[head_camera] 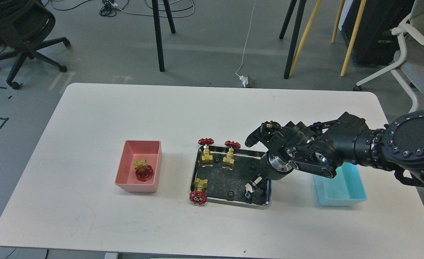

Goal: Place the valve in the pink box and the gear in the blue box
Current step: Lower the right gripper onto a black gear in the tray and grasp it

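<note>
One valve (142, 169) lies in the pink box (125, 172) at centre left. Three more valves stand on the steel tray (229, 203): two at its far edge (206, 150) (230, 154) and one at its near left corner (198, 190). Several tiny black gears lie on the tray, one at the near edge (229, 194) and one beside it (247, 195). My right gripper (253, 183) points down into the tray's right end, just above that second gear, fingers slightly apart and holding nothing I can see. The blue box (341, 196) sits to the right, partly hidden under my right arm. My left gripper is out of view.
The white table (89, 115) carries the two boxes and the tray in a row across its middle. Chairs, stand legs and cables are on the floor beyond the far edge.
</note>
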### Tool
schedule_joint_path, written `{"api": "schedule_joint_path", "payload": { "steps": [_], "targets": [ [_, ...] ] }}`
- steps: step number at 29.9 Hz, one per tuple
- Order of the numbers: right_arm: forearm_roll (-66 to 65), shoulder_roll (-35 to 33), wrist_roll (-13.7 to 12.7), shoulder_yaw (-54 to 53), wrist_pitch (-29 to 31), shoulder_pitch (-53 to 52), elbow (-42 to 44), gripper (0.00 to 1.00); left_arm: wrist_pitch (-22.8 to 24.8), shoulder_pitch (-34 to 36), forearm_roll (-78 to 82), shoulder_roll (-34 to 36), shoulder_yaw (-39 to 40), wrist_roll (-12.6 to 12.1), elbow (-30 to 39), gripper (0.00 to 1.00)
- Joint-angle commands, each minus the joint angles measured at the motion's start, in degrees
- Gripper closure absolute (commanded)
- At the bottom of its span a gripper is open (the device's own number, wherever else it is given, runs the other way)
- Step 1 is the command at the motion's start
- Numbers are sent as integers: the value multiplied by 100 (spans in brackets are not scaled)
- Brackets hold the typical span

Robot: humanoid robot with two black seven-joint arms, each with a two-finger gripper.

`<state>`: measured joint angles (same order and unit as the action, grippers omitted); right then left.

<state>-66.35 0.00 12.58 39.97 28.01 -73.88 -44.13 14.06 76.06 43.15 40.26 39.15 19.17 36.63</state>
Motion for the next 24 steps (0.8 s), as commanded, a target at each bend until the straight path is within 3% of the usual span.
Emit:
{"api": "schedule_joint_path", "payload": {
  "steps": [1,13,24],
  "targets": [
    [-1,0,-1,2,-1,-109,-34,44,1,-4,0,8,-4,-1,-6,3],
    [17,0,16,11,-1,-214,-60,45,1,31,0,26,5,-1,-6,3],
    [17,0,236,11,-1,-241,-87,43,9,40,0,34,5,8,-94,3]
  ]
}}
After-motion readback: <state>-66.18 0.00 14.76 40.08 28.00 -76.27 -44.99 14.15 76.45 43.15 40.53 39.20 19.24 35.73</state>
